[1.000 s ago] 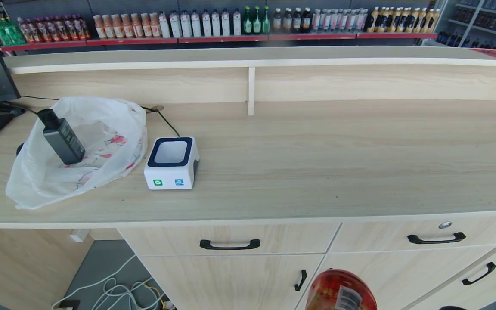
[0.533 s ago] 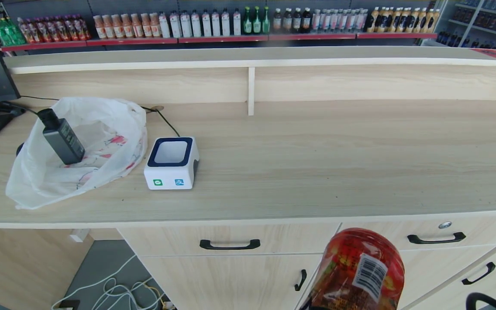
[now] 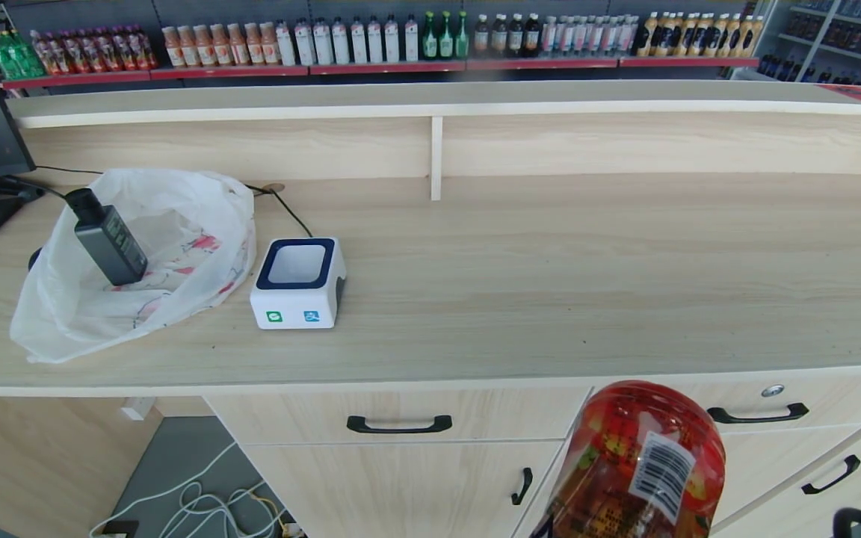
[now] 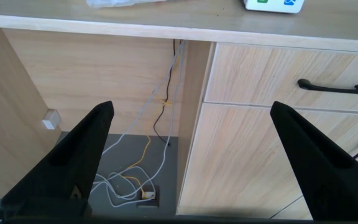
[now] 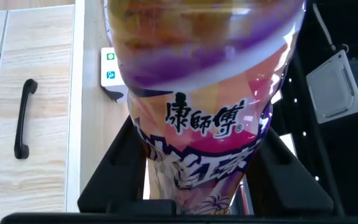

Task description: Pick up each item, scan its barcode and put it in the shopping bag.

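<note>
"So, what has the right gripper (image 5: 197, 186) got?"

"A bottle (image 5: 204, 68). Its black fingers (image 5: 114, 177) are clamped on either side of the bottle's body, with no gap showing."

"And where is the bottle?"

"From where I stand it hangs in front of the counter (image 3: 550, 284) and higher than its top, before the drawers (image 3: 400, 418). It is tilted, red wrap all round, with a white barcode patch turned up toward the robot's head. It is off to the right of everything on the counter, well apart from the shopping bag (image 3: 176, 224)."

"The other arm?"

"The left gripper (image 4: 191, 155) is spread wide and holds nothing. It sits at about the height of the countertop, facing the cabinet front, with loose cables (image 4: 135, 180) on the floor beyond it."

"What is on the counter?"

"Toward the left, a white scanner box (image 3: 298, 282) with a dark blue rim round its top window. Just beside it, further left, the shopping bag – thin white plastic with red print, crumpled, mouth open. A dark grey handheld scanner (image 3: 109, 239) lies inside the bag's mouth, resting on the plastic."

"Behind that?"

"A raised ledge, then a red shelf (image 3: 400, 69) lined with drink bottles."
</note>
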Available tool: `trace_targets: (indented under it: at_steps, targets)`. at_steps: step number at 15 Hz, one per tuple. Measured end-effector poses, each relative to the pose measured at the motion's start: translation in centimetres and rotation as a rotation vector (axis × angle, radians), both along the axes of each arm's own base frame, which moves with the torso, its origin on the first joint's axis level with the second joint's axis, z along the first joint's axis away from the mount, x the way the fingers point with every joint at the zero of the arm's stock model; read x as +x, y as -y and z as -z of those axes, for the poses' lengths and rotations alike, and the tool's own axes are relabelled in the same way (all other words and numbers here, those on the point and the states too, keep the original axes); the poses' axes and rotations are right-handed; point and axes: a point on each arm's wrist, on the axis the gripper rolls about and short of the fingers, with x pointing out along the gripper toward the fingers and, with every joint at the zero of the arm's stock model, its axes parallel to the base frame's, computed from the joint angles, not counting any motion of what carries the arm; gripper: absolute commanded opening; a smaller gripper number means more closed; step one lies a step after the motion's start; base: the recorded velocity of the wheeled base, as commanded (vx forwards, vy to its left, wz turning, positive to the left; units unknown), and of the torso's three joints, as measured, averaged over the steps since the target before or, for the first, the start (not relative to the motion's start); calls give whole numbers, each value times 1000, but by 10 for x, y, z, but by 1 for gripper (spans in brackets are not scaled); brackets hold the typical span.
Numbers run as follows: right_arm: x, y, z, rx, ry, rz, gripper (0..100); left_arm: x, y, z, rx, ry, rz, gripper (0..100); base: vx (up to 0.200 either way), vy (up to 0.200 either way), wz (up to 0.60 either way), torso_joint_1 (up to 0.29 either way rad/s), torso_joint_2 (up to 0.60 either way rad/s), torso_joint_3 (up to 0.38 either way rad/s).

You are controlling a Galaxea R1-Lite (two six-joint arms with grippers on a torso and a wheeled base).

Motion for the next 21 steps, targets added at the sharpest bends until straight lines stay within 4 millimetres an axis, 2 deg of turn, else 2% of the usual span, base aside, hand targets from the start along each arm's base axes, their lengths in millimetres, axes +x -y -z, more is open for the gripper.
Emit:
trace_targets:
  at_steps: [21]
  targets:
    - [2, 2, -8, 40, 1, 48, 0, 0, 0, 0, 0, 0, 0, 100, 0, 0, 0, 0, 0, 0]
